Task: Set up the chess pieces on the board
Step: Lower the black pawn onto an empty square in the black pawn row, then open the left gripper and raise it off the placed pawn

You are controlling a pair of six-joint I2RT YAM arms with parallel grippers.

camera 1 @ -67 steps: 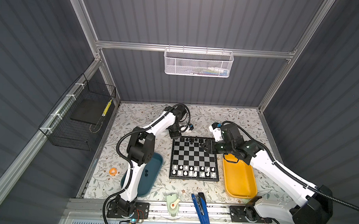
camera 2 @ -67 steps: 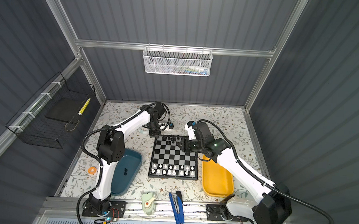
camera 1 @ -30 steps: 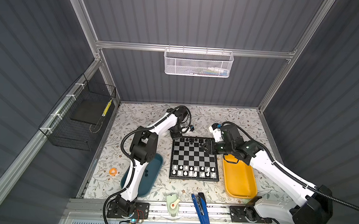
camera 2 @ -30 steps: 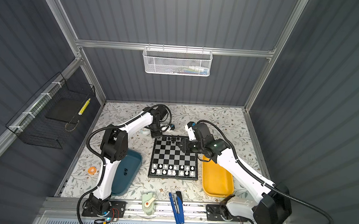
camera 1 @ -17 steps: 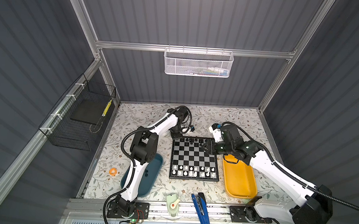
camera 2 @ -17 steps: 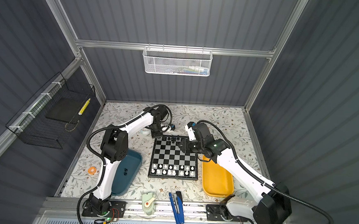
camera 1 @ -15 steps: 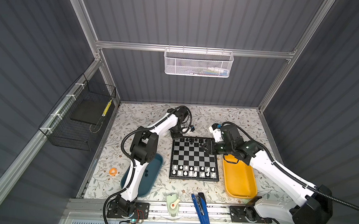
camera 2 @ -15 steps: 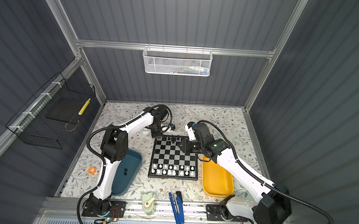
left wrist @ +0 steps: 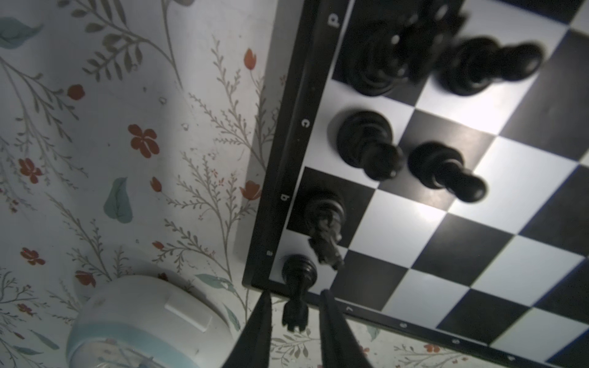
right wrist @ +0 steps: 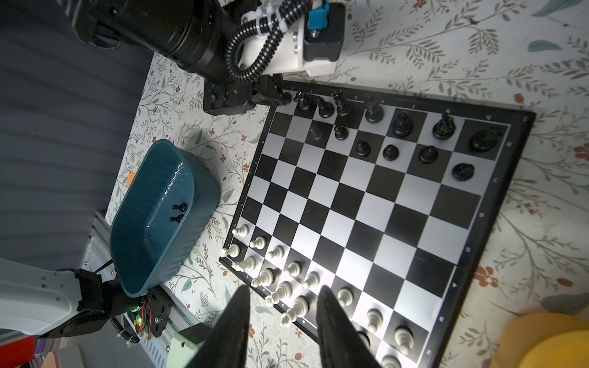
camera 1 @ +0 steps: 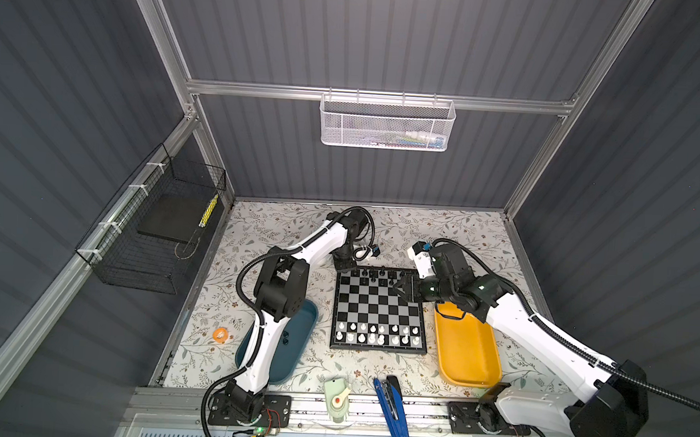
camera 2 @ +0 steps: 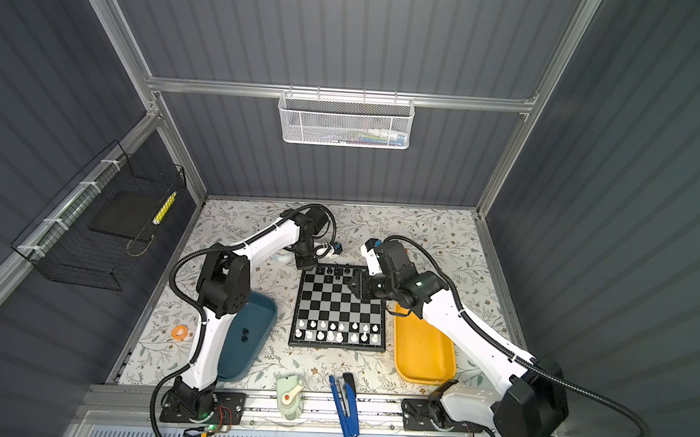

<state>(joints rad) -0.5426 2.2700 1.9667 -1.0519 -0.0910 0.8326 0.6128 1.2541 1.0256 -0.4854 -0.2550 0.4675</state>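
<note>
The board lies mid-table. Black chess pieces stand on its far rows and white ones on its near rows. My left gripper is at the far left corner, open. Its fingers straddle a black rook that stands on the corner square, with a gap on each side. My right gripper hovers open over the board's far right part, holding nothing. Two black pieces lie in the teal tray.
A yellow tray lies right of the board. A white round container sits on the table just beside the left gripper. A small orange thing, a green-white tool and a blue tool lie near the front.
My left gripper came in to the board's far left corner and has opened, letting go of the black rook on the corner square. The right arm has hardly moved.
</note>
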